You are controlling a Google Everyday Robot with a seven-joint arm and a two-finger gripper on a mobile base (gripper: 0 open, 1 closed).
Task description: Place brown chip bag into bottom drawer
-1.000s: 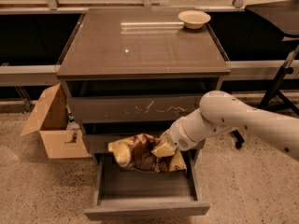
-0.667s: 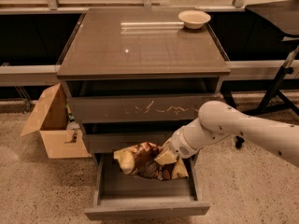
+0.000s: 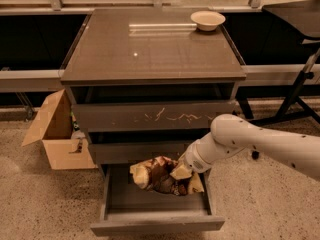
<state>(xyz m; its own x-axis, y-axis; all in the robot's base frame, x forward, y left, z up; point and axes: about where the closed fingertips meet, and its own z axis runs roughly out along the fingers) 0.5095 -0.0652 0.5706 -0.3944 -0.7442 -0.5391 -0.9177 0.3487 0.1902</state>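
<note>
The brown chip bag [image 3: 157, 176] is crumpled, dark brown with tan-yellow ends, and is held above the pulled-out bottom drawer [image 3: 155, 223] of the grey cabinet. My gripper [image 3: 183, 173] is at the bag's right end, reaching in from the right on the white arm [image 3: 250, 140]. The bag largely covers the fingers, which are shut on it. The drawer's plain front faces the camera and its tray floor shows in front of the bag.
A cream bowl [image 3: 208, 19] stands at the back right of the cabinet top [image 3: 150, 49]. The scratched top drawer [image 3: 155, 116] and the middle drawer [image 3: 137, 151] are above. An open cardboard box [image 3: 55, 134] stands on the floor left. A black stand [image 3: 295, 91] is on the right.
The gripper and the chip bag have moved down and a little right, from in front of the middle drawer toward the open bottom drawer, still above it.
</note>
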